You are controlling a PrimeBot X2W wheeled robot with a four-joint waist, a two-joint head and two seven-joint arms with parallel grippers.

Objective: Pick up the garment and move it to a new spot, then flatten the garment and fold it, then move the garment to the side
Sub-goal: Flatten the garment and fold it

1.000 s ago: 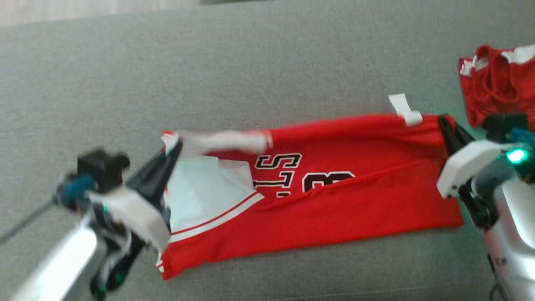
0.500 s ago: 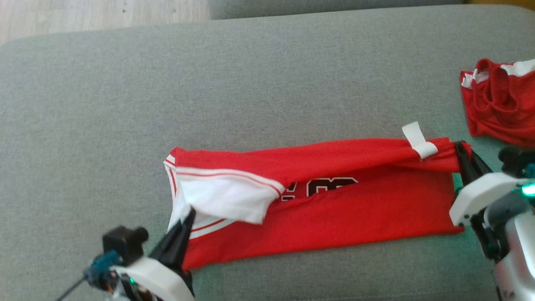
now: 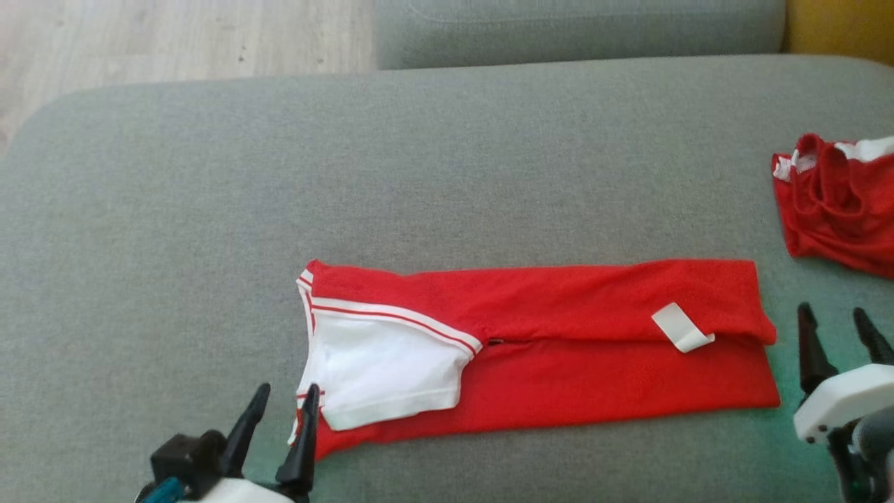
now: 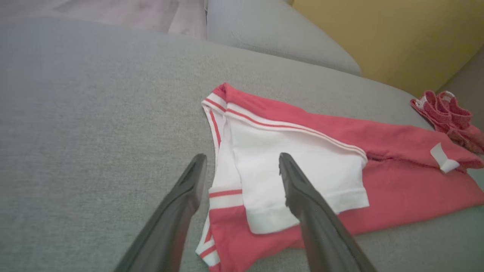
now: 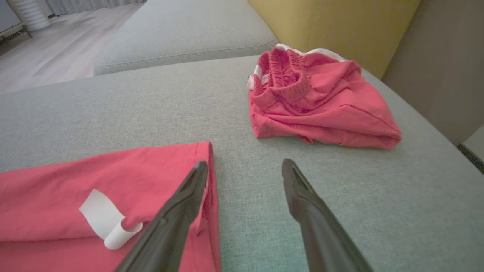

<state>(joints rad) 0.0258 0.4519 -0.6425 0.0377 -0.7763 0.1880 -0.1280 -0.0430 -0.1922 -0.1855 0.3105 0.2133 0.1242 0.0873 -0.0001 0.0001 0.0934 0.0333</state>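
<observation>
The garment (image 3: pixel 594 377) is lying across the cushion (image 3: pixel 209 209). A second piece of clothing (image 3: pixel 831 209) is being seen to its right, further back. The left gripper (image 3: pixel 288 388) is being held at the garment's left end, the right gripper (image 3: pixel 831 309) just beside its right end.

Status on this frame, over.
Left gripper open, right gripper open. Red jersey folded lengthwise, flat on sofa cushion. Red shorts bunched at right, apart.

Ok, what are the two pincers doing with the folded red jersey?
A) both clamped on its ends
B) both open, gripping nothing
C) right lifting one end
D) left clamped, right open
B: the left pincer and right pincer both stand open at the ends of the jersey, which lies flat on the couch.
</observation>
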